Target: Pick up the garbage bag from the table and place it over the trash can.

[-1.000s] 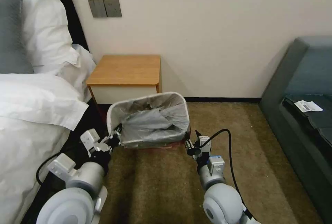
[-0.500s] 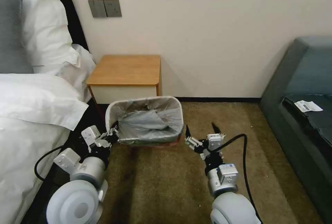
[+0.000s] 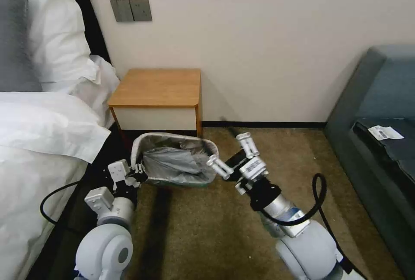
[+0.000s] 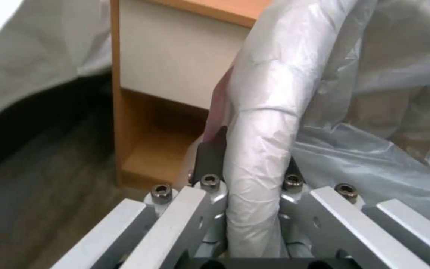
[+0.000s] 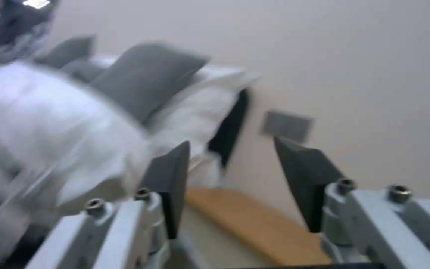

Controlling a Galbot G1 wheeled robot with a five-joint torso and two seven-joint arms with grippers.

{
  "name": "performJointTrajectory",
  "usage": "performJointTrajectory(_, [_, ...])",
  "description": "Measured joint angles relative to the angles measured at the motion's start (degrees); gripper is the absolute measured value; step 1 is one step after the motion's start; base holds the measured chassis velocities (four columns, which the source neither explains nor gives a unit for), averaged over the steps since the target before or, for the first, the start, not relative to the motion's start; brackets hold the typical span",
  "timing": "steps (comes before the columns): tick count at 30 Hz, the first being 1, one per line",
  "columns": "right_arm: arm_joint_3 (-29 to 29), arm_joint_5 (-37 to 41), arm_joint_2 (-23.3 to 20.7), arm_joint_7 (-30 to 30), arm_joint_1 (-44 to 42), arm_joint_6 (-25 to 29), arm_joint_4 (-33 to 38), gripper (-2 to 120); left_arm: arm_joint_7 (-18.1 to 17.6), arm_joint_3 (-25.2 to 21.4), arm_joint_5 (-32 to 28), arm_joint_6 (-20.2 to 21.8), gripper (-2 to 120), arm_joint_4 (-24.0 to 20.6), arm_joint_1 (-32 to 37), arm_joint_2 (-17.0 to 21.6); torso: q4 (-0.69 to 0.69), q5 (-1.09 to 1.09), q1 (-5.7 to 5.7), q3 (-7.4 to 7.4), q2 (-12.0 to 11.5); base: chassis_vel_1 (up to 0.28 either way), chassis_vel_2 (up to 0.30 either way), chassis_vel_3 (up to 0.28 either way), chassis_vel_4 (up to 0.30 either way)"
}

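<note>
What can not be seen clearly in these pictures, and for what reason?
- Trash can walls: in the head view, the garbage bag covers the rim, and the can tips toward the camera.
- Bottom of the bag: hidden in its own folds.
- Left gripper jaws: in the left wrist view, the bag-wrapped rim hides their tips.
- Bed and pillows: blurred in the right wrist view.
- Paper slip on the sofa: print too small to read.

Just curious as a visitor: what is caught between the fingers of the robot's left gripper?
In the left wrist view, the left gripper is shut on the trash can rim, wrapped in the garbage bag.
</note>
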Motion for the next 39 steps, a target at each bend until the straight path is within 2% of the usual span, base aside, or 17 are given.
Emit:
performJointTrajectory(3, [-0.82, 1.93, -4.39, -4.70, 4.28, -2.55, -2.69, 28, 1.44, 0.42, 4.05, -0.92, 7, 0.88, 0.31, 0.35, 0.01, -0.01, 0.00, 0.00, 0.00, 0.000, 0.000, 0.000, 0.000])
performJointTrajectory(4, [-0.82, 1.93, -4.39, -4.70, 4.28, -2.55, -2.69, 28, 1.44, 0.42, 4.05, -0.92, 7, 0.88, 0.31, 0.35, 0.01, -0.01, 0.00, 0.00, 0.00, 0.000, 0.000, 0.000, 0.000])
performJointTrajectory(7, [-3.34, 5.60, -8.11, -5.83, 7.99, -6.60, -4.97, 15, 2.42, 0.79, 6.81, -1.41, 7, 1.66, 0.01, 0.85, 0.00, -0.01, 0.00, 0.00, 0.00, 0.000, 0.000, 0.000, 0.000])
performJointTrajectory(8, [-3.34, 5.60, -8.11, -5.83, 7.99, -6.60, -4.97, 15, 2.42, 0.79, 6.81, -1.41, 7, 1.66, 0.01, 0.85, 0.00, -0.01, 0.00, 0.00, 0.00, 0.000, 0.000, 0.000, 0.000])
performJointTrajectory(11, [-6.38, 8.64, -10.09, -5.11, 10.97, -10.22, -7.00, 1, 3.00, 1.01, 8.61, -1.59, 7, 1.70, -0.33, 0.72, -0.01, 0.00, 0.00, 0.00, 0.00, 0.000, 0.000, 0.000, 0.000])
performJointTrajectory(17, [-11.47, 12.00, -11.14, -3.42, 14.73, -14.07, -8.98, 0, 3.58, 1.26, 10.89, -2.04, 7, 1.75, -0.03, -0.08, -0.01, -0.01, 0.00, 0.00, 0.00, 0.000, 0.000, 0.000, 0.000])
performJointTrajectory(24, [-16.87, 12.86, -9.86, -2.55, 19.75, -16.41, -11.83, 0, 3.65, 1.40, 11.65, -2.06, 7, 2.08, 0.11, -0.65, 0.00, -0.01, 0.00, 0.00, 0.00, 0.000, 0.000, 0.000, 0.000])
performJointTrajectory(26, [-21.15, 15.18, -8.31, -0.86, 24.21, -18.45, -14.40, 0, 3.70, 1.40, 11.77, -2.06, 7, 2.07, 0.14, -0.79, 0.00, -0.01, 0.00, 0.00, 0.00, 0.000, 0.000, 0.000, 0.000])
performJointTrajectory(27, [-21.15, 15.18, -8.31, -0.86, 24.21, -18.45, -14.40, 0, 3.70, 1.40, 11.77, -2.06, 7, 2.07, 0.14, -0.79, 0.00, -0.01, 0.00, 0.00, 0.00, 0.000, 0.000, 0.000, 0.000])
performJointTrajectory(28, [-24.10, 17.30, -7.21, 1.49, 27.29, -20.10, -16.07, 0, 3.70, 1.33, 11.77, -2.06, 7, 1.71, 0.19, -0.79, 0.00, -0.04, 0.00, 0.00, 0.00, 0.000, 0.000, 0.000, 0.000])
performJointTrajectory(30, [-25.78, 17.57, -6.14, 2.22, 29.19, -20.69, -17.73, 0, 3.71, 1.24, 11.75, -2.07, 7, 1.44, 0.25, -0.77, 0.00, -0.01, 0.00, 0.00, 0.00, 0.000, 0.000, 0.000, 0.000])
performJointTrajectory(33, [-31.92, 18.04, -3.03, 4.45, 34.84, -22.38, -23.47, 0, 3.59, 1.07, 11.72, -2.07, 7, 0.87, 0.94, -0.76, 0.00, -0.02, 0.00, 0.00, 0.00, 0.000, 0.000, 0.000, 0.000])
performJointTrajectory(39, [-37.80, 18.65, 0.13, 7.01, 39.77, -23.76, -29.29, 0, 3.48, 1.08, 11.89, -2.07, 7, -0.01, 1.77, -1.38, 0.01, -0.01, 0.00, 0.00, 0.00, 0.000, 0.000, 0.000, 0.000])
